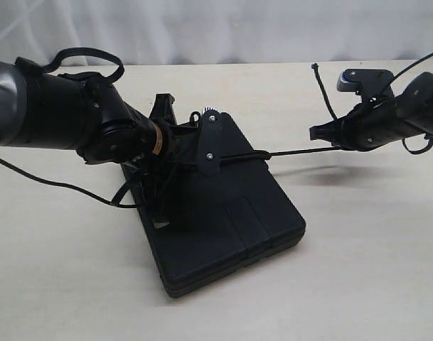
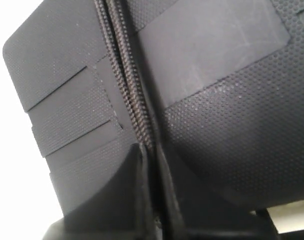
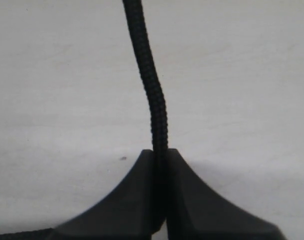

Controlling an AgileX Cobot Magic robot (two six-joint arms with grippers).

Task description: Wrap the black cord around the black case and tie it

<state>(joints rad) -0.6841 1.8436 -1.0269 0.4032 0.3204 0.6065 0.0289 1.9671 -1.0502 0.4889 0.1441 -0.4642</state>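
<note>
Both my jaws are pinched shut on the black cord [image 1: 301,150], stretched taut sideways from my left jaws atop the black case [image 1: 230,227], flat on the desk [image 1: 358,284], out to my right jaws beside it, nearer the loose tail.

Black pebble-textured case [image 1: 223,213] — black braided cord [image 1: 294,151] — pale beige table [image 1: 358,277].

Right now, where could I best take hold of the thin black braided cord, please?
Grip the thin black braided cord on its taut stretch between the flat matte black plastic case and the shut right gripper, coming from above: there it hangs straight, clear of the table, with free space either side.
</note>
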